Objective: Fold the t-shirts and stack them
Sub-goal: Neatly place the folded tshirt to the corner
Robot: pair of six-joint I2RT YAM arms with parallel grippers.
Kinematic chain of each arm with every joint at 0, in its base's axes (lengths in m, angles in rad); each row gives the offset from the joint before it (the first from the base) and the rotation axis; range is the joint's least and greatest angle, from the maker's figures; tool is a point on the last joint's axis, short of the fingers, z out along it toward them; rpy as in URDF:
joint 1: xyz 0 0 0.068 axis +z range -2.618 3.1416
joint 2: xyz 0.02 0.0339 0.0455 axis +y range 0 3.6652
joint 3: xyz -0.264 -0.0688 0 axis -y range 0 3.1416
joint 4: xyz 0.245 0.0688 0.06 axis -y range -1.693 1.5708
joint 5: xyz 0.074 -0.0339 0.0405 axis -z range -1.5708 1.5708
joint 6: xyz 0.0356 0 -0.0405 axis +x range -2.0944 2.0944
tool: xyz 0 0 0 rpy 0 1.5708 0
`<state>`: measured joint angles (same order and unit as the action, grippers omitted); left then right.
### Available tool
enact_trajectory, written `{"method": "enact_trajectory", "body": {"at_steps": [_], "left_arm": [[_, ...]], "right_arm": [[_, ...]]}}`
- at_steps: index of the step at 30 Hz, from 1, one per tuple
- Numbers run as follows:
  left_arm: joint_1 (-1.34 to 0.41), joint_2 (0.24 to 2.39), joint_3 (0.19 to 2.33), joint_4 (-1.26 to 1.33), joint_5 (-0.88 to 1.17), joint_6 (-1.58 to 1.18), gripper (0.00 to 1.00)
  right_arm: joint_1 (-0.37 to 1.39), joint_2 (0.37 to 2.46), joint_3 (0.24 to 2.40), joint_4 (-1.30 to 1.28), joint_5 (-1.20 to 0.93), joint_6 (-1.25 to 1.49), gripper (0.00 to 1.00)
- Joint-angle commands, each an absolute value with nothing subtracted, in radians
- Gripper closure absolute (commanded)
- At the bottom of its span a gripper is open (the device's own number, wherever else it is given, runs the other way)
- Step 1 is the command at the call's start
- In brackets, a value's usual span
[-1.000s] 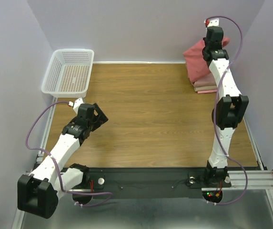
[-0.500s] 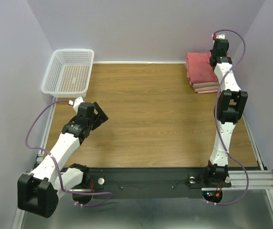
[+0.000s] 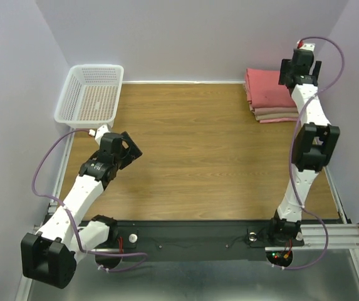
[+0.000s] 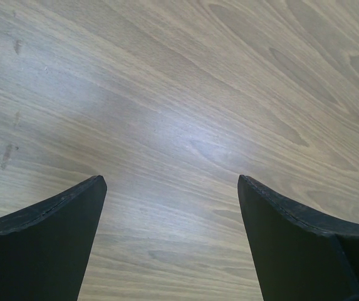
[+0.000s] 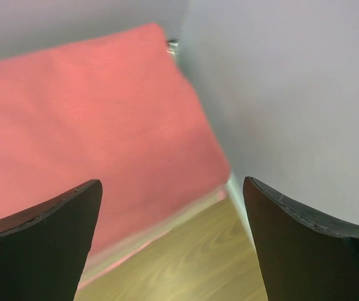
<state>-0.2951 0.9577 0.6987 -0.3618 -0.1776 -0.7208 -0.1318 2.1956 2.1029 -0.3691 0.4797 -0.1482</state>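
Nearest the bases, the left gripper (image 4: 170, 182) hangs over bare wood of the table (image 3: 198, 157), its two fingers spread wide with nothing between them. It is well apart from the work and plays no part in the step in hand.

Farther back on the right, the right arm reaches into the far right corner. The right gripper (image 5: 173, 183) is likewise spread and grips nothing. Its wrist view looks down past both fingers at the corner of the stack of t-shirts (image 3: 268, 94), with the side wall (image 5: 279, 94) just beside it.

The stack lies folded against the back wall. The coral-red shirt (image 5: 91, 125) is on top, flat and smooth. The edges of the paler shirts (image 3: 276, 116) show beneath it along the near side. Their number is hard to tell at this size, perhaps two or three.

The step in hand is judged to be the release and retreat of the right arm after placing the top shirt. To do it well:
- hold the fingers apart so that no cloth is pinched or dragged;
- rise straight up before swinging away, since the wall leaves little room on the right;
- leave the coral-red shirt square on the layers below.

Whether the fingertips touch the cloth cannot be told from these views.

At the far left stands the white lattice basket (image 3: 98, 66), holding no shirt.
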Motion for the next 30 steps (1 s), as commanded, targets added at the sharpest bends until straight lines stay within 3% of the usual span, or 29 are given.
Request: {"method": "enact_trajectory", "body": {"at_steps": [1, 6, 12, 21, 30], "left_arm": [[-0.295, 0.919, 0.767, -0.391, -0.166, -0.706, 0.01], [-0.295, 0.888, 0.778, -0.442, -0.190, -0.696, 0.02], [-0.295, 0.809, 0.674, -0.313, -0.117, -0.718, 0.02], [-0.295, 0.670, 0.552, -0.247, -0.153, -0.759, 0.02], [-0.295, 0.612, 0.508, -0.256, -0.161, -0.798, 0.02]], "right_arm": [[-0.133, 1.836, 1.920, -0.319, 0.316, 0.104, 0.00], [-0.133, 1.487, 1.435, -0.324, 0.209, 0.316, 0.00], [-0.133, 1.134, 0.934, -0.351, 0.075, 0.353, 0.00], [-0.133, 0.807, 0.638, -0.377, -0.037, 0.454, 0.00], [-0.133, 0.742, 0.574, -0.376, 0.023, 0.502, 0.00]]}}
